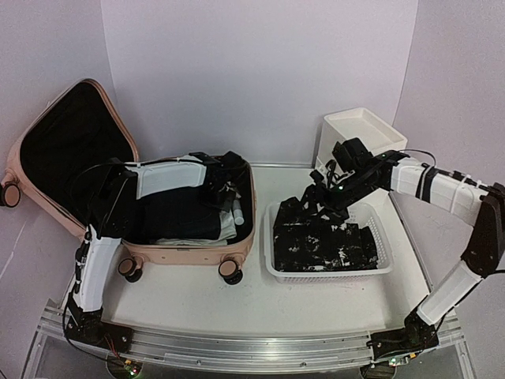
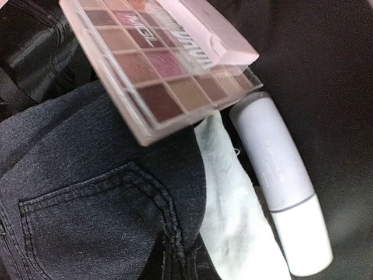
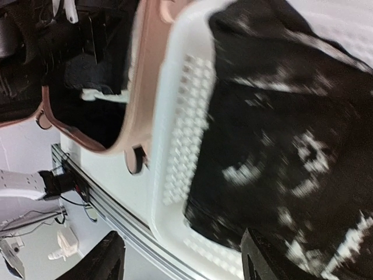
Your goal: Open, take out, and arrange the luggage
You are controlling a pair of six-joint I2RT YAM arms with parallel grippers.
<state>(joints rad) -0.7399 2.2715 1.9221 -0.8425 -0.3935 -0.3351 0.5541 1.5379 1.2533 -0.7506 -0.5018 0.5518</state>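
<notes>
Pale-pink luggage lies open on the worktop directly under the left tool. Its lid is propped up behind and to that tool's left, black lining showing. Left tool is down inside the open half. Its jaws are nearly shut, most likely holding something.

Just ahead of it:
- pink eyeshadow palette, tilted, lower edge over dark jeans
- white tube lying beside the palette's corner
- crumpled white cloth between jeans and tube

Right tool hangs over the white perforated basket, jaws spread wide, nothing between them. Below it, black cloth with white markings fills the basket. Luggage sits to this tool's left, its pink shell just beside the basket wall — a caster wheel at the near corner. White box stands behind the right tool, at the wall.
</notes>
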